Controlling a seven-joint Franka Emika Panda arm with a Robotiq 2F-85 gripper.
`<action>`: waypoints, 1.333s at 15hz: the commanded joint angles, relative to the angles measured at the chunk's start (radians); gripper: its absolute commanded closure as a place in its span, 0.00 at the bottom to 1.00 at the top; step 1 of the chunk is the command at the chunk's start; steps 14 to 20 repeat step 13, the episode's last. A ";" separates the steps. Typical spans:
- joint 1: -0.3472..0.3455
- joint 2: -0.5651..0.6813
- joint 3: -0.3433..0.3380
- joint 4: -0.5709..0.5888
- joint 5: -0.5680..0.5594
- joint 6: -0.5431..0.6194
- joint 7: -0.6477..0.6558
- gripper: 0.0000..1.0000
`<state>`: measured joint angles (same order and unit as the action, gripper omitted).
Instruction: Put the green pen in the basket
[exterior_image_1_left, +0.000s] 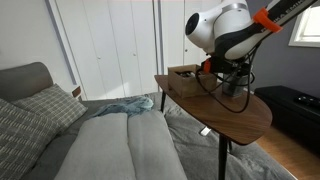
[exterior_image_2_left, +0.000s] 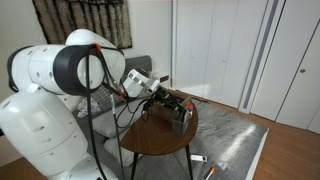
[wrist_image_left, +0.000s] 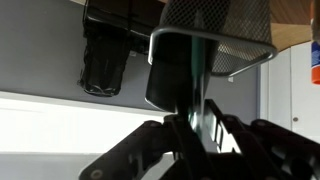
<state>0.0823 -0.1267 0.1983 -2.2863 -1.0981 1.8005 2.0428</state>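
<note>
In the wrist view my gripper (wrist_image_left: 196, 128) is opening around a thin green pen (wrist_image_left: 197, 90). The pen runs from the fingers up to the rim of a grey mesh cup (wrist_image_left: 225, 25). I cannot tell whether its tip is still inside the cup. The low brown basket (wrist_image_left: 105, 50), dark inside, lies to the left of the cup. In both exterior views the gripper (exterior_image_1_left: 231, 78) (exterior_image_2_left: 166, 97) hangs over the cup (exterior_image_1_left: 236, 90) (exterior_image_2_left: 181, 121) on the small round table (exterior_image_1_left: 225, 115). The basket (exterior_image_1_left: 183, 72) sits at the table's far end.
The wooden table (exterior_image_2_left: 150, 140) stands on thin legs beside a grey sofa (exterior_image_1_left: 110, 145) with a blue cloth (exterior_image_1_left: 128, 105). A dark cabinet (exterior_image_1_left: 290, 105) stands behind the table. White closet doors fill the back wall. Cables hang off the arm near the gripper.
</note>
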 joint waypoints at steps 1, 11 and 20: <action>0.023 -0.008 -0.015 -0.010 -0.024 0.006 0.016 0.42; 0.051 -0.463 -0.015 -0.162 0.014 -0.013 0.136 0.00; 0.047 -0.383 -0.014 -0.094 0.028 -0.046 0.092 0.00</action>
